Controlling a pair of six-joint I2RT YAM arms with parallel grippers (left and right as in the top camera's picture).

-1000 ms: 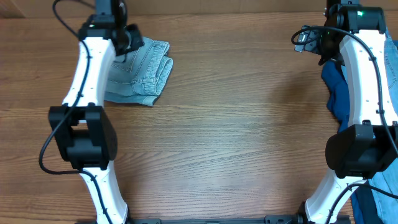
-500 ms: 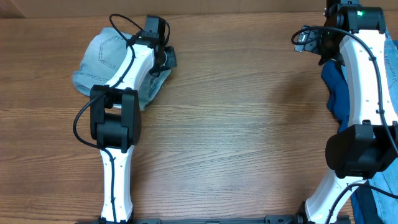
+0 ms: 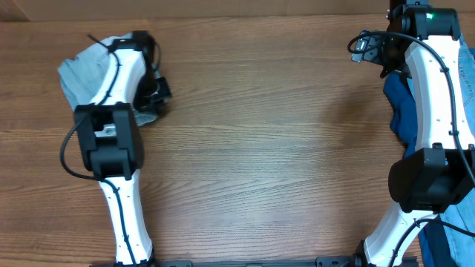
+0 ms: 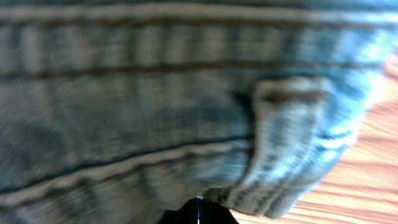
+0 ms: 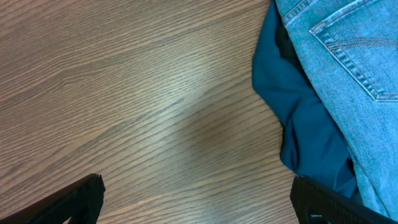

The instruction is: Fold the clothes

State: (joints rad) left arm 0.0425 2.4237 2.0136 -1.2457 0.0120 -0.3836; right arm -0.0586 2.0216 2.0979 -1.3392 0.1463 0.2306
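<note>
At 10 o'clock on the table (image 3: 282,170): pale denim shorts (image 3: 78,70), bunched in a heap, partly hidden under the left arm.
Left gripper (image 3: 154,90): closed, clamped on the shorts at the heap's 4 o'clock side. Its wrist view is filled with blurred denim and seams.
Right gripper (image 3: 367,48): jaws spread wide, holding nothing, hanging over bare wood near 1 o'clock.
Dark blue cloth (image 3: 401,104): crumpled at 3 o'clock, just beside the right arm.
Brighter denim garment (image 5: 348,62): at the table's right edge, touching and overlapping the dark cloth, pocket stitching showing.
</note>
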